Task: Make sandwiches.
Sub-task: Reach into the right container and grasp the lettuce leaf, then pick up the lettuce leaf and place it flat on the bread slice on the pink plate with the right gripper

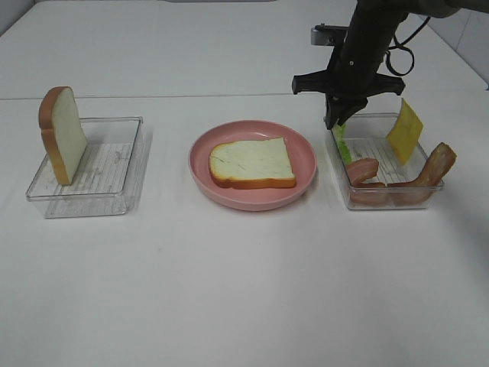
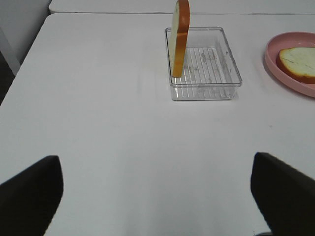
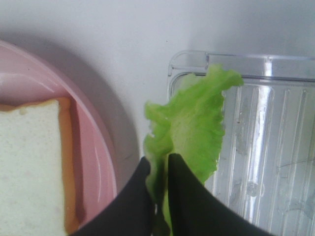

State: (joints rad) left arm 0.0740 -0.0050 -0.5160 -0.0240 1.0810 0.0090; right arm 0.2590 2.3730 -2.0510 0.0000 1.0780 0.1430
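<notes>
One bread slice lies flat on the pink plate at the table's middle. A second bread slice stands on edge in the left clear tray. My right gripper is over the left end of the right clear tray, shut on the green lettuce leaf. The same leaf shows just below the fingers. Bacon strips and a yellow cheese square lean in that tray. My left gripper is open above bare table, well short of the left tray.
The pink plate's rim lies close beside the right tray's wall. The white table runs to a seam at the back, with a dark gap past its left edge in the left wrist view.
</notes>
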